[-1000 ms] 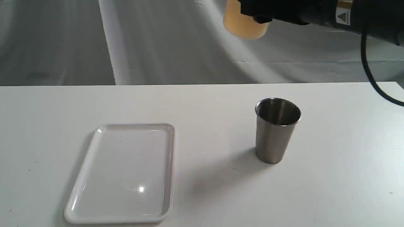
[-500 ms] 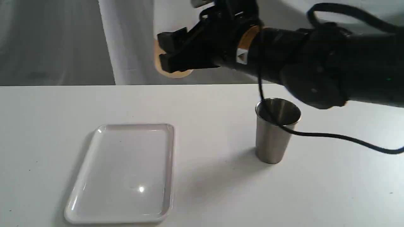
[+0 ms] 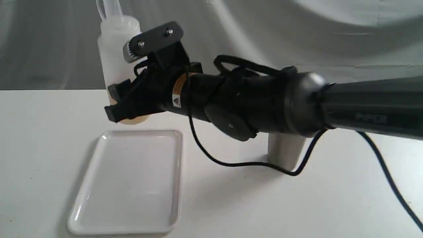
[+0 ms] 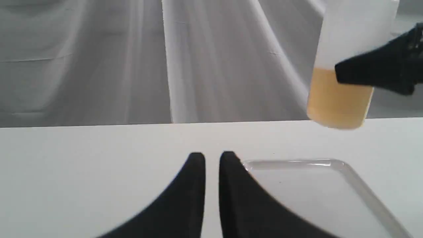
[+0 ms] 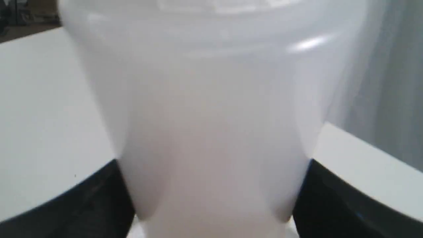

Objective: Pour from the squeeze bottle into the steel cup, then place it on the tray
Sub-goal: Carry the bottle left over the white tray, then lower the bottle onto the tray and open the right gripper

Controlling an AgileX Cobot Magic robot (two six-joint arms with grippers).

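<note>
Right claw (image 5: 211, 198) pinches the squeeze bottle (image 3: 115, 49) upright near the tray's (image 3: 142, 132) rim, which may snag its base and topple it.

A plain white surface (image 3: 347, 198) is stretching across the scene, and pale grey draped cloth (image 3: 49, 49) is hanging in folds behind it.

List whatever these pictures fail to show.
Brushed steel cup: exterior view, black arm hides its rim and contents.
Translucent white plastic squeeze bottle: nozzle tip cut off by exterior view's top edge; right wrist view too close, blurred.
</note>
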